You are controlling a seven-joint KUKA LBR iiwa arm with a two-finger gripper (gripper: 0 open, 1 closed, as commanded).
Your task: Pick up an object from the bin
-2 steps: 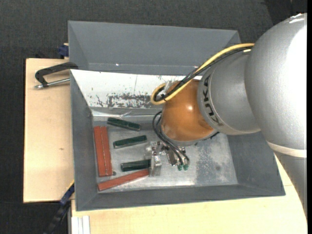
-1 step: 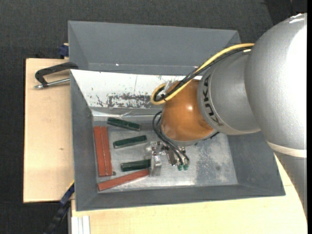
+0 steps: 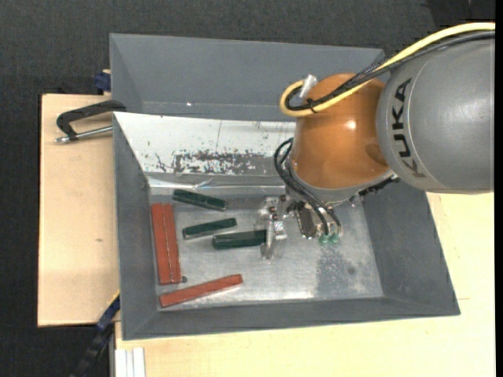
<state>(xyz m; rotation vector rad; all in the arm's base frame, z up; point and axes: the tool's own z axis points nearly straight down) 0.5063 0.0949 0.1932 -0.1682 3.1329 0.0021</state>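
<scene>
The arm [image 3: 448, 124] is reaching in over the right edge of the bin [image 3: 409, 289], its gripper [image 3: 272, 230] hovering at the right end of one green stick [image 3: 236, 241]; whether it is spread or pinching I cannot tell. Three green sticks and three red bars [image 3: 165, 243] are lying toward the left wall.

Three dark green sticks [image 3: 209, 228]; three red bars [image 3: 200, 290].

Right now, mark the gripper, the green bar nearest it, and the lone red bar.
gripper [image 3: 272, 236]: camera view, at its tip.
nearest green bar [image 3: 238, 240]: camera view, mid-length.
lone red bar [image 3: 201, 289]: camera view, mid-length.
</scene>
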